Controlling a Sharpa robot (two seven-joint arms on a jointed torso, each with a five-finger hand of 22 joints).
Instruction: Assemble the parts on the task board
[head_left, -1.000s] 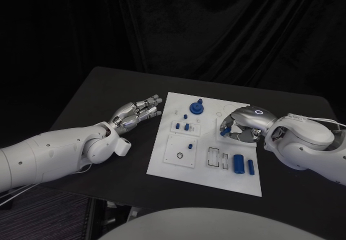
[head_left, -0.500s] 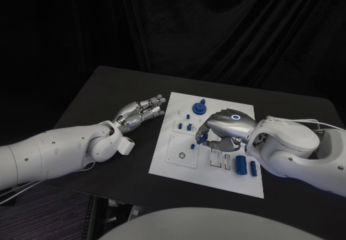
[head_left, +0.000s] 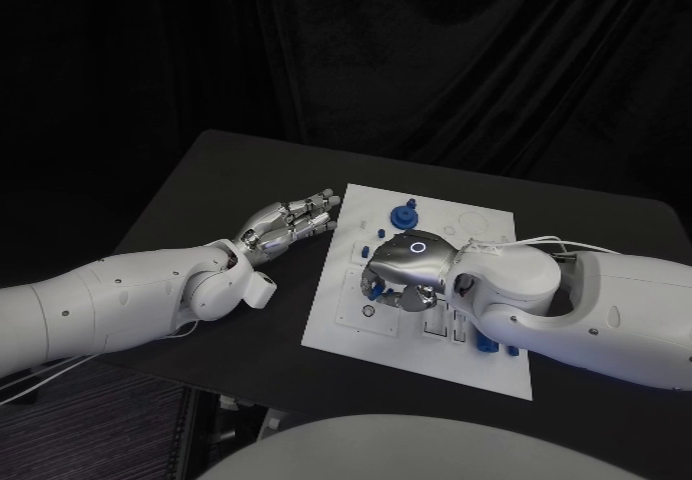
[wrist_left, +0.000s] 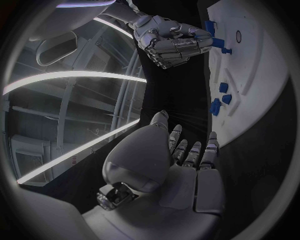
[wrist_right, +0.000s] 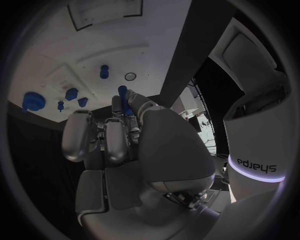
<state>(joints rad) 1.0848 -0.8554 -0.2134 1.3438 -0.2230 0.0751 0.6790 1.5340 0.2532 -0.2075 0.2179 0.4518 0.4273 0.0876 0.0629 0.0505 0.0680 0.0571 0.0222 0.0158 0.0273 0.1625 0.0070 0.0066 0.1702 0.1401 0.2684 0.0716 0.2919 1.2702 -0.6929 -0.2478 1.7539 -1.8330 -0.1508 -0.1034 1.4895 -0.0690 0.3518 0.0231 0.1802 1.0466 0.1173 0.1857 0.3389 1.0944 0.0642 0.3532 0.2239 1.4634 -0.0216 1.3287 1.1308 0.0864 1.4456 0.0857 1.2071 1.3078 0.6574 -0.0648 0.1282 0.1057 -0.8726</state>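
The white task board (head_left: 421, 352) lies in the middle of the black table. My right hand (head_left: 405, 268) hovers over the board's left middle and pinches a small blue part (wrist_right: 123, 92) between its fingertips. That hand (wrist_left: 172, 40) with the blue piece also appears in the left wrist view. A small blue peg (wrist_right: 104, 71) stands in the board just beyond the held part, beside a round hole (wrist_right: 130, 76). A round blue part (head_left: 402, 215) stands near the board's far edge. My left hand (head_left: 289, 225) lies beside the board's left edge, fingers stretched out and holding nothing.
Several small blue pieces (wrist_left: 223, 95) stand in the board (wrist_left: 259, 65) between the two hands. Two blue cylinders (head_left: 488, 346) lie near the board's front right, mostly hidden under my right arm. Bare black table (head_left: 216, 180) surrounds the board.
My right hand has swept from the board's right side leftward across it, carrying the blue part, and now hangs over the left middle. The left hand has stayed beside the board.
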